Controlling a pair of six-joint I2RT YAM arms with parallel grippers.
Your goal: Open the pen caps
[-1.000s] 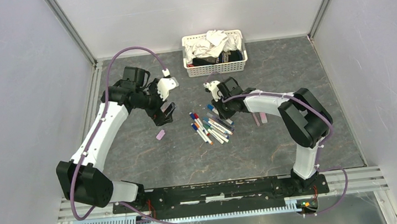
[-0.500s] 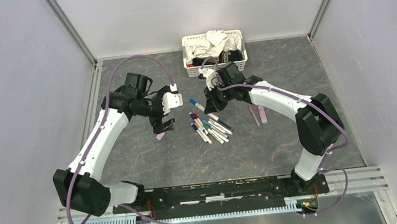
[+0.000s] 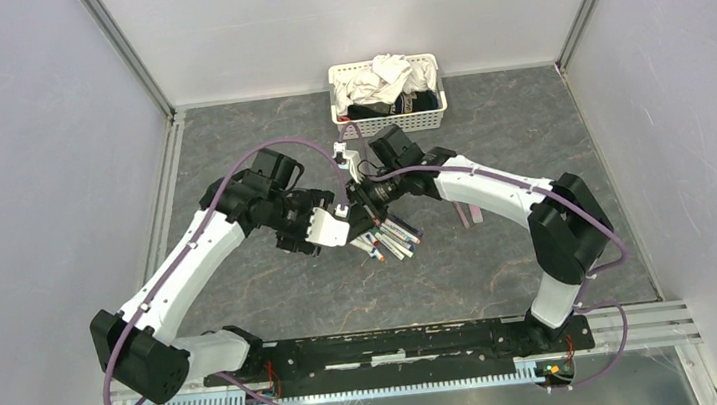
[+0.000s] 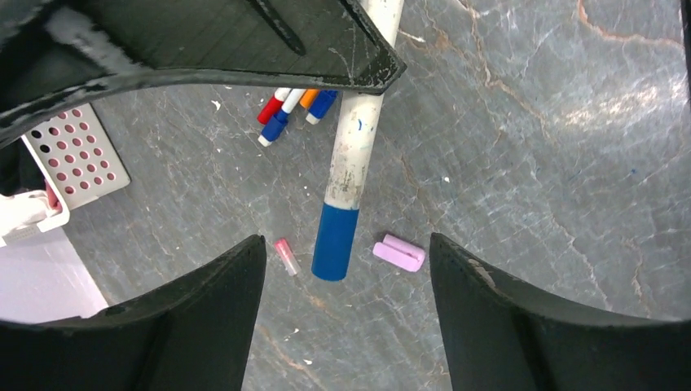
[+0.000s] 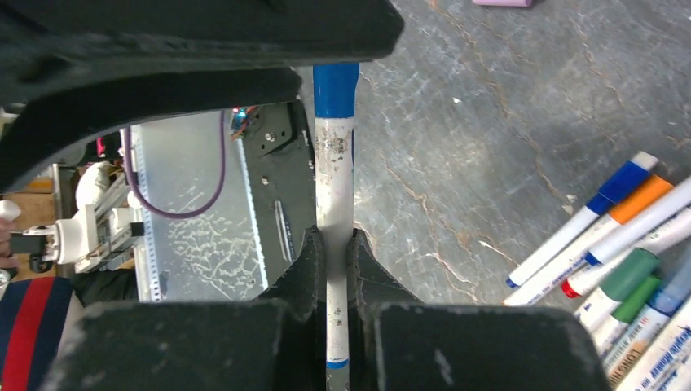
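Observation:
My right gripper (image 5: 336,238) is shut on the white barrel of a pen (image 5: 335,179) and holds it off the table, its blue pen cap (image 5: 336,88) pointing away. In the left wrist view that blue cap (image 4: 335,242) hangs between the spread fingers (image 4: 213,319) of my open left gripper (image 4: 346,241), touching neither. From above, the left gripper (image 3: 340,225) and right gripper (image 3: 363,209) meet just left of the pile of pens (image 3: 393,236). A loose pink cap (image 4: 399,252) and a small red cap (image 4: 284,255) lie on the table below.
A white basket (image 3: 391,117) of cloths stands at the back of the table. Two pink pens (image 3: 468,212) lie right of the pile. More pens with blue, orange and green caps (image 5: 619,244) fan out at the right of the right wrist view.
The right gripper closed on a pen, lifted it from the pile and carried it left. The left arm swung right, bringing its jaws around the pen's blue cap, and they narrowed slightly.

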